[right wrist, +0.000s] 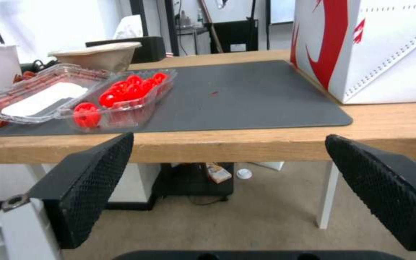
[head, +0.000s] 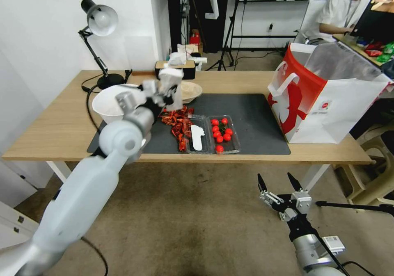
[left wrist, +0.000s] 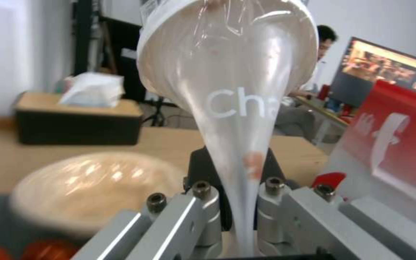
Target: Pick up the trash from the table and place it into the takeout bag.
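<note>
Our left pincer clamps the clear plastic cup in the head view's upper left; the takeout bag stands far right, nearer our wide-open right pincer.

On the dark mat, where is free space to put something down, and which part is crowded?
The dark mat lies bare between the tomato tray and the takeout bag. The bare wood of the table on its left end is free too. The mat's left part is crowded: the large white bowl, the beige bowl, red scraps, and above them the left tool holding a clear cup.
</note>
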Controlling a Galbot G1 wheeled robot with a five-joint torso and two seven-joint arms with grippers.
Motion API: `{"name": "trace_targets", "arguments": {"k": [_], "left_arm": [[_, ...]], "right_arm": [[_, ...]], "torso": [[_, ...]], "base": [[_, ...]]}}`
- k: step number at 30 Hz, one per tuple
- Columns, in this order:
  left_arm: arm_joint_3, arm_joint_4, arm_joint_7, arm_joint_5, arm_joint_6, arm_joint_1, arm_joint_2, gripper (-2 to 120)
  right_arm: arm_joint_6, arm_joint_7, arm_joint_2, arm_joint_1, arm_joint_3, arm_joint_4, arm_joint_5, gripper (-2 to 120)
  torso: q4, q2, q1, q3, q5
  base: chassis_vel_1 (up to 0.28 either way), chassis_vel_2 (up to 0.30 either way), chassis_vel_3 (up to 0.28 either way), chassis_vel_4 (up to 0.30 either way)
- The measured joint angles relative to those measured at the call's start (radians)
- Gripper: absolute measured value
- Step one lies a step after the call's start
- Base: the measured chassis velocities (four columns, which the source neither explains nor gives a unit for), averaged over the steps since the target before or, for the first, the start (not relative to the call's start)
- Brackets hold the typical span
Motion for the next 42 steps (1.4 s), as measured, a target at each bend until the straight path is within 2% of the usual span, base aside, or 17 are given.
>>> {"name": "trace_targets", "arguments": {"k": [1, 3, 5, 10, 13, 14, 16, 17, 20, 21, 23, 26, 33, 35, 37, 40, 42], "left_arm": [[0.05, 0.04, 0.01, -0.005, -0.016, -0.068, -0.021, 2], [0.076, 0.061, 0.016, -0.006, -0.027, -0.101, -0.035, 2], [0.147, 0.121, 0.029, -0.011, -0.059, -0.187, -0.077, 2], [0.218, 0.193, 0.041, -0.014, -0.091, -0.262, -0.136, 2], [0.3, 0.296, 0.064, -0.009, -0.163, -0.355, -0.237, 2], [0.3, 0.296, 0.064, -0.009, -0.163, -0.355, -0.237, 2], [0.339, 0.366, 0.082, -0.001, -0.211, -0.41, -0.312, 2], [0.339, 0.366, 0.082, -0.001, -0.211, -0.41, -0.312, 2], [0.372, 0.483, 0.119, 0.005, -0.277, -0.477, -0.41, 2], [0.372, 0.483, 0.119, 0.005, -0.277, -0.477, -0.41, 2], [0.4, 0.577, 0.14, 0.012, -0.312, -0.516, -0.473, 2], [0.432, 0.646, 0.164, 0.031, -0.335, -0.541, -0.521, 2], [0.478, 0.707, 0.235, 0.042, -0.382, -0.562, -0.533, 2], [0.495, 0.723, 0.297, 0.036, -0.406, -0.565, -0.531, 2], [0.501, 0.728, 0.315, 0.032, -0.418, -0.567, -0.531, 2], [0.534, 0.744, 0.401, 0.018, -0.458, -0.585, -0.529, 2], [0.55, 0.751, 0.433, 0.016, -0.47, -0.597, -0.528, 2]], "right_arm": [[0.0, 0.002, 0.003, -0.006, 0.001, 0.007, -0.008, 100], [-0.001, 0.003, 0.005, -0.009, 0.002, 0.01, -0.01, 100], [-0.004, 0.005, 0.012, -0.017, 0.005, 0.019, -0.021, 100], [-0.007, 0.007, 0.025, -0.026, 0.005, 0.025, -0.038, 100], [-0.009, 0.008, 0.043, -0.037, 0.003, 0.029, -0.065, 100], [-0.009, 0.008, 0.043, -0.037, 0.003, 0.029, -0.065, 100], [-0.009, 0.008, 0.055, -0.044, 0.002, 0.031, -0.079, 100], [-0.009, 0.008, 0.055, -0.044, 0.002, 0.031, -0.079, 100], [-0.009, 0.008, 0.066, -0.052, 0.003, 0.033, -0.09, 100], [-0.009, 0.008, 0.066, -0.052, 0.003, 0.033, -0.09, 100], [-0.009, 0.008, 0.073, -0.056, 0.005, 0.034, -0.094, 100], [-0.009, 0.008, 0.077, -0.058, 0.005, 0.034, -0.096, 100], [0.0, 0.008, 0.077, -0.057, 0.006, 0.022, -0.097, 100], [0.004, 0.007, 0.074, -0.051, 0.006, 0.011, -0.095, 100], [0.004, 0.007, 0.073, -0.049, 0.004, 0.01, -0.095, 100], [0.004, 0.007, 0.069, -0.038, -0.001, 0.006, -0.093, 100], [0.004, 0.007, 0.067, -0.035, -0.001, 0.004, -0.092, 100]], "torso": [[-0.0001, 0.0, 0.0, 0.0, 0.0001], [0.0001, 0.0, 0.0, 0.0, 0.0001], [-0.0001, 0.0, 0.0, 0.0, 0.0001], [0.0001, 0.0, 0.0, 0.0, -0.0001], [0.0002, 0.0, 0.0, 0.0, 0.0], [0.0002, 0.0, 0.0, 0.0, 0.0], [-0.0002, 0.0, 0.0, 0.0, 0.0003], [-0.0002, 0.0, 0.0, 0.0, 0.0003], [0.0, 0.0, 0.0, 0.0, 0.0003], [0.0, 0.0, 0.0, 0.0, 0.0003], [0.0001, 0.0, 0.0, 0.0, 0.0001], [-0.0003, 0.0, 0.0, 0.0, 0.0002], [0.0004, 0.0, 0.0, 0.0, -0.0001], [0.0004, 0.0, 0.0, 0.0, -0.0001], [0.0003, 0.0, 0.0, 0.0, -0.0001], [0.0003, 0.0, 0.0, 0.0, -0.0001], [0.0002, 0.0, 0.0, 0.0, -0.0001]], "base": [[0.0, 0.0, 0.0, 0.0], [0.0, 0.0, 0.0, 0.0], [0.0, 0.0, 0.0, 0.0], [0.0, 0.0, 0.0, 0.0], [0.0, 0.0, 0.0, 0.0], [0.0, 0.0, 0.0, 0.0], [0.0, 0.0, 0.0, 0.0], [0.0, 0.0, 0.0, 0.0], [0.0, 0.0, 0.0, 0.0], [0.0, 0.0, 0.0, 0.0], [0.0, 0.0, 0.0, 0.0], [0.0, 0.0, 0.0, 0.0], [0.0, 0.0, 0.0, 0.0], [0.0, 0.0, 0.0, 0.0], [0.0, 0.0, 0.0, 0.0], [0.0, 0.0, 0.0, 0.0], [0.0, 0.0, 0.0, 0.0]]}}
